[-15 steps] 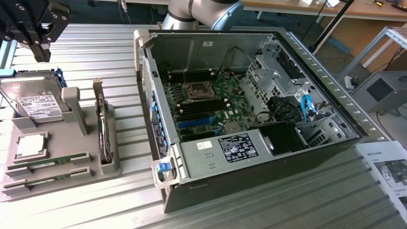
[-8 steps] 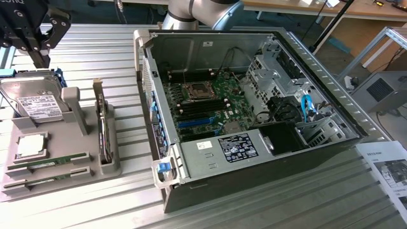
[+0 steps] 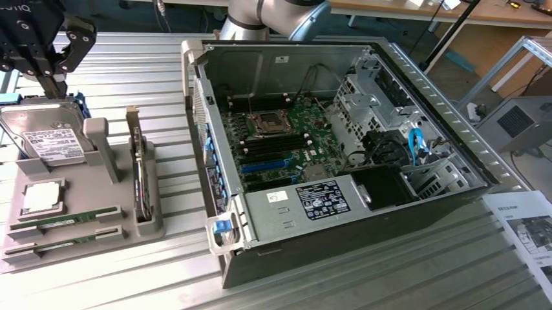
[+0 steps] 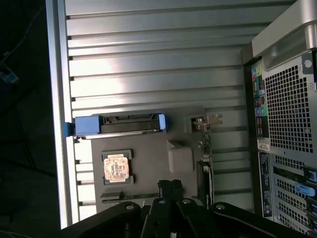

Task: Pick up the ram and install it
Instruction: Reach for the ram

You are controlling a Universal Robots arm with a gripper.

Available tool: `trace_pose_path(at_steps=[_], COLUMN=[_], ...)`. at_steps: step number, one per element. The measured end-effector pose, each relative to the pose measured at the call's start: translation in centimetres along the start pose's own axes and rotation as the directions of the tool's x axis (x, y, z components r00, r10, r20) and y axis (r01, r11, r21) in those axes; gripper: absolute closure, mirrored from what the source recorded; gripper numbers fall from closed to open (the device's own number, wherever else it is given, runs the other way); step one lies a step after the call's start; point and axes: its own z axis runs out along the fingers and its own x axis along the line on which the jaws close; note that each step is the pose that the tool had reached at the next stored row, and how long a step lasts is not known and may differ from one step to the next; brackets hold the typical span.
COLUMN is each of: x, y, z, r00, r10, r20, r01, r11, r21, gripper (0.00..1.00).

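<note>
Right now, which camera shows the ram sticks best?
Exterior view: both ram sticks stand on edge in slots of the grey tray, unobstructed. In the wrist view the gripper covers that end of the tray.

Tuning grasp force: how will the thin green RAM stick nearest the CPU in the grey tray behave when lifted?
Probably stiff and light: the long thin green RAM stick is a narrow flat board. Likely fragile, being bare circuit board, so pinch gently. It appears seated in a slot of the grey moulded tray, so a tilted pull may bind.
</note>
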Motion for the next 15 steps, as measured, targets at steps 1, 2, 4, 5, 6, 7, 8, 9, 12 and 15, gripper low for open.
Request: trace_pose_path(at_steps=[1,2,4,5,6,7,8,9,12,15], x=[0.0,0.0,0.0,-0.1,-0.1,-0.1,-0.1,-0.1,-0.1,-0.2], y=[-0.14,-0.35,-0.62,-0.75,-0.89,-1.03,-1.17,-1.3,-1.74,-2.17], z=[-0.01,-0.01,-0.02,-0.03,-0.03,-0.04,-0.05,-0.06,-0.07,-0.08], r00=[1.0,1.0,1.0,1.0,1.0,1.0,1.0,1.0,1.0,1.0], r10=[0.0,0.0,0.0,0.0,0.0,0.0,0.0,0.0,0.0,0.0], r20=[0.0,0.0001,0.0,0.0,0.0001,0.0001,0.0001,0.0,0.0002,0.0002], r01=[0.0,0.0,0.0,0.0,0.0,0.0,0.0,0.0,0.0,0.0], r11=[1.0,1.0,1.0,1.0,1.0,1.0,1.0,1.0,1.0,1.0], r21=[0.0003,0.0005,0.001,0.0012,0.0013,0.0015,0.0018,0.002,0.0028,0.0035], gripper=[0.89,0.89,0.89,0.89,0.89,0.89,0.89,0.89,0.89,0.89])
